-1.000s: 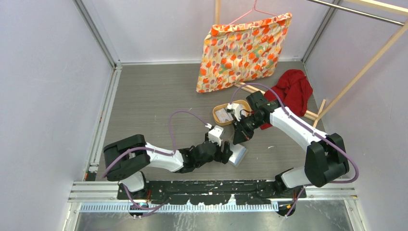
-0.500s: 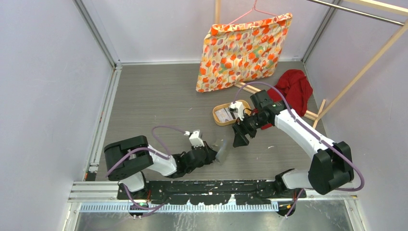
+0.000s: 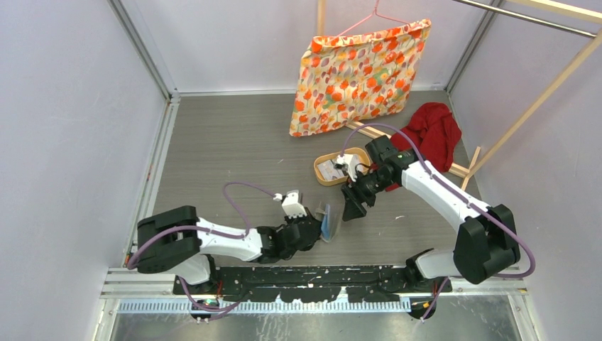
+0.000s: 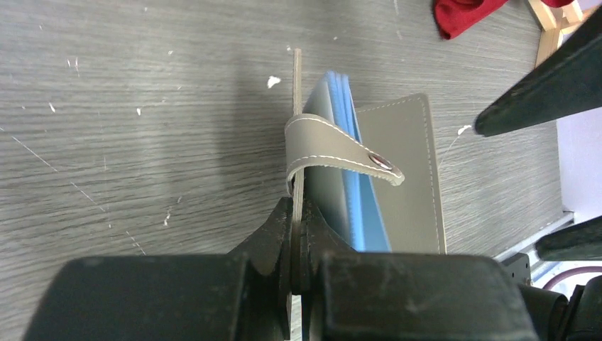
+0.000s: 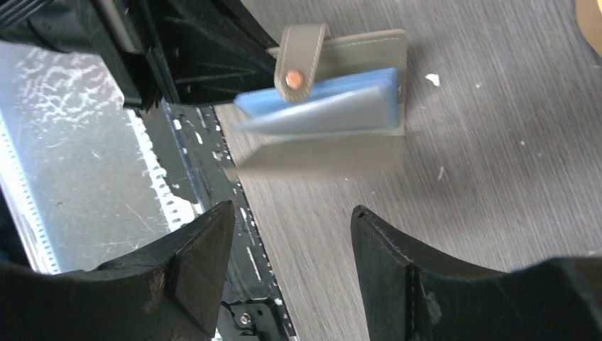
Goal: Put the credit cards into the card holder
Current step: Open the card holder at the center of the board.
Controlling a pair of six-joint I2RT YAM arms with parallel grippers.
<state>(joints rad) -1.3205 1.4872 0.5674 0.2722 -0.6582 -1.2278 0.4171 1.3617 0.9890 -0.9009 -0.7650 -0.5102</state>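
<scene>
Card holder (image 4: pixel 406 170): stitched grey flap, perhaps leather, between left fingers (image 4: pixel 273 238).

Even bright light, soft shadows, card holder (image 5: pixel 323 106) blurred (right wrist view), overhead sharp

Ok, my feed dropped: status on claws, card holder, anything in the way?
Left claw shut on card holder flap, holder splayed open. Right claw open, empty, just beyond it. Cards in wooden tray. Nothing between them.

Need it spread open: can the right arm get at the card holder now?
Probably yes: the right gripper is open beside the card holder, nothing between, and the left gripper pinches only one flap.
</scene>
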